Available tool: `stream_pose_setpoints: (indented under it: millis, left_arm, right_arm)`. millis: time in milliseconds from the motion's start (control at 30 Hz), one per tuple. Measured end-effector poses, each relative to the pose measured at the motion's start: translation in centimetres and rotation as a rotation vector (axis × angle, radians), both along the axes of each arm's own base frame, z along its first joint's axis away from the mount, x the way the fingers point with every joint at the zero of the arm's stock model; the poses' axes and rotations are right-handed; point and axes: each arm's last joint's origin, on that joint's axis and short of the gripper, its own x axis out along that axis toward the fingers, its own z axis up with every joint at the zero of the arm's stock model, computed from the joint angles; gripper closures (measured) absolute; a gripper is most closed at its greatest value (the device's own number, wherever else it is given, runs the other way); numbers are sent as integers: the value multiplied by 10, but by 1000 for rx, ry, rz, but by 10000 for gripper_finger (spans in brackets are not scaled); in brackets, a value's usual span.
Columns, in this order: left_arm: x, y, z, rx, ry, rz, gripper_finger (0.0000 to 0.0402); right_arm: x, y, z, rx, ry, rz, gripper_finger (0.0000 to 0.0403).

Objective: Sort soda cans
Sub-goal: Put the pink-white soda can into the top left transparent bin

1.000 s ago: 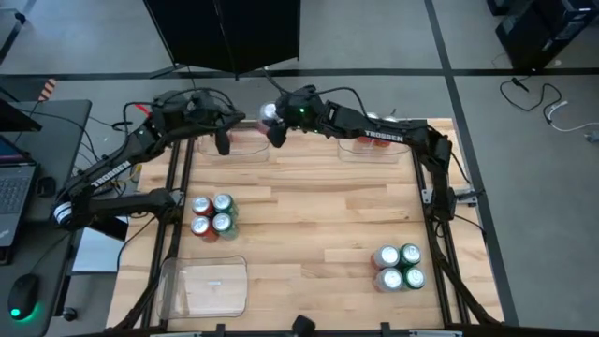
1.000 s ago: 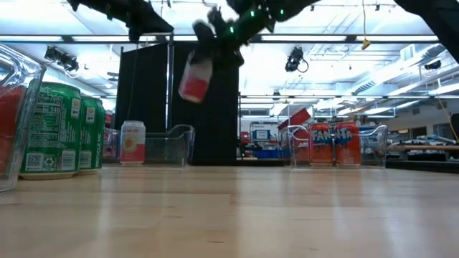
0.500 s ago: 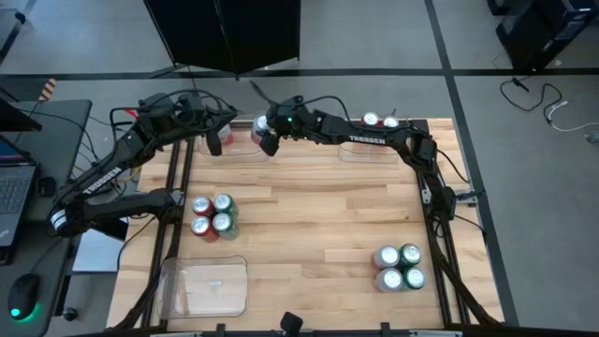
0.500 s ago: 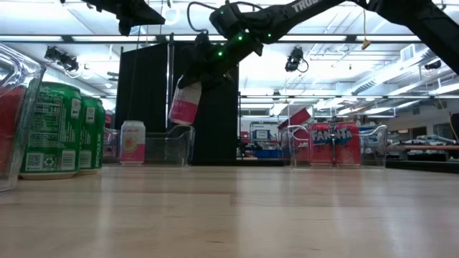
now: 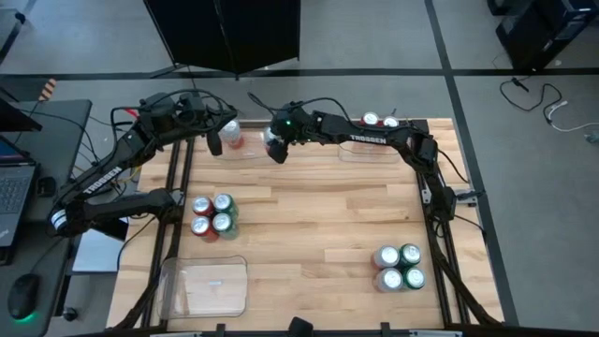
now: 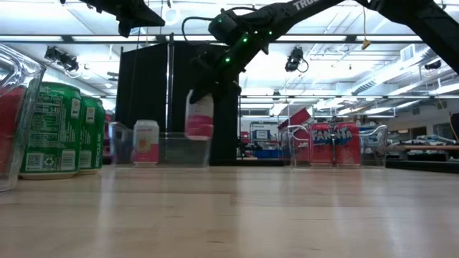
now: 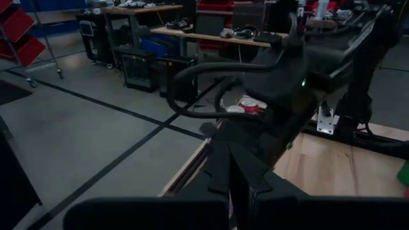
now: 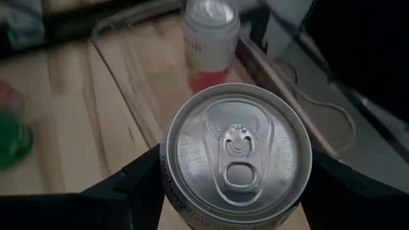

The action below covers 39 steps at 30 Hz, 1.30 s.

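Far-left tray (image 6: 176, 149): clear plastic; one pink-and-white can (image 6: 145, 142) standing inside.
Right gripper (image 5: 274, 147): clamped on a second pink-and-white can (image 6: 199, 115), upright, low over that tray.
Far-right tray (image 6: 379, 147): red "Fanta" cans (image 6: 334, 144).
Print on held can: partly readable, "raspberry".
Left gripper (image 5: 214, 144): closed, empty, raised beside the far-left tray.

Silver-topped can (image 8: 235, 153) held between the dark fingers (image 8: 137, 182) of the right pincer (image 8: 235, 191), second white-and-red can (image 8: 209, 41) upright beyond it, wooden bench (image 8: 70, 108) beneath

Grey floor (image 5: 524, 140) crossed by dark lines surrounds the wooden table (image 5: 318, 225).
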Motion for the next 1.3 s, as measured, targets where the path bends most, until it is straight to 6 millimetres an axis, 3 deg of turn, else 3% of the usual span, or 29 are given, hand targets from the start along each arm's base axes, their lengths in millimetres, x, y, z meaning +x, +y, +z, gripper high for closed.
stream_pose_setpoints:
  millis: [233, 400, 633, 967, 1300]
  left_arm:
    - [-1, 0, -4, -13, 37, -2, 401]
    - [0, 0, -3, -9, 33, -2, 401]
    - [0, 0, -3, -14, 22, -1, 401]
    - [0, 0, -2, 2, 29, -4, 401]
    - [0, 0, -3, 3, 34, -6, 401]
  right_arm:
    - [-23, 11, 12, 43, 161, -18, 127]
    - [-11, 8, 18, -17, 20, -99, 127]
    - [10, -8, -23, 6, -22, -156, 127]
    - [17, -32, -64, 3, -8, -240, 127]
    - [25, -34, -72, -2, -63, -226, 127]
